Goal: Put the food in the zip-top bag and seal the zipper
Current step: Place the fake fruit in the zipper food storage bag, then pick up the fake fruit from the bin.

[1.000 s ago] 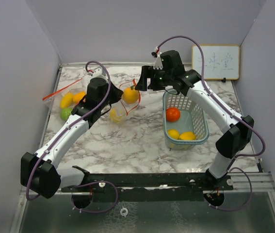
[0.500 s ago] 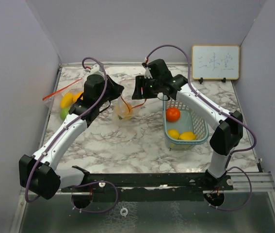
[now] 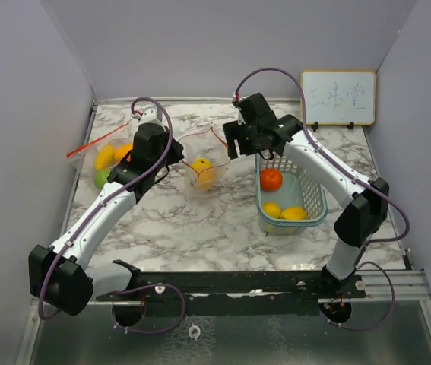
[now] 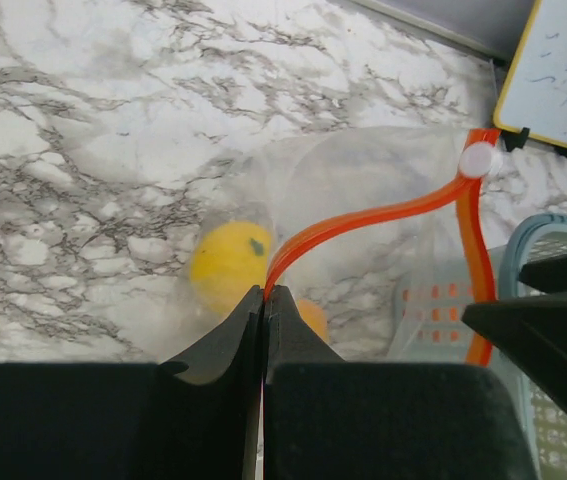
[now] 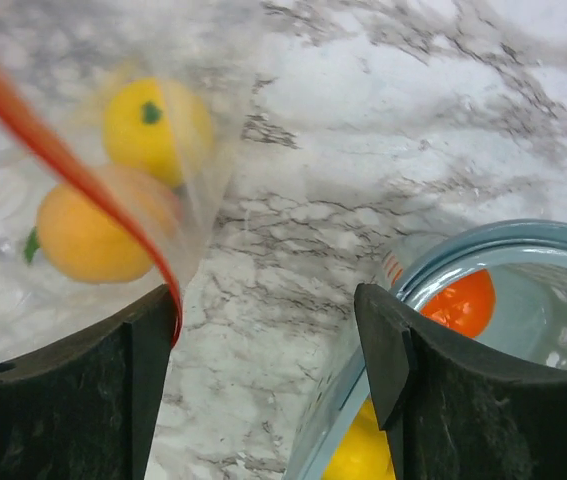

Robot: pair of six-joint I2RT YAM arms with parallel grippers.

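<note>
A clear zip-top bag point(image 3: 200, 163) with an orange-red zipper strip point(image 4: 363, 220) lies at the table's middle. A yellow fruit point(image 4: 228, 265) and an orange fruit point(image 5: 88, 235) are inside it. My left gripper point(image 3: 171, 156) is shut on the zipper strip at the bag's mouth point(image 4: 265, 292). My right gripper point(image 3: 230, 143) is open and empty, between the bag and the pale blue-green basket point(image 3: 310, 199); in its wrist view point(image 5: 268, 345) the left finger touches the strip. In the basket are an orange fruit point(image 3: 270, 179) and two yellow fruits point(image 3: 283, 212).
A second clear bag point(image 3: 107, 158) with a red zipper lies at the far left, holding yellow, orange and green fruits. A small whiteboard point(image 3: 337, 97) stands at the back right. Grey walls close in the table on three sides.
My right gripper carried an orange fruit over the bag's mouth, let it go into the bag and drew back toward the basket, open. My left gripper kept its hold on the zipper.
</note>
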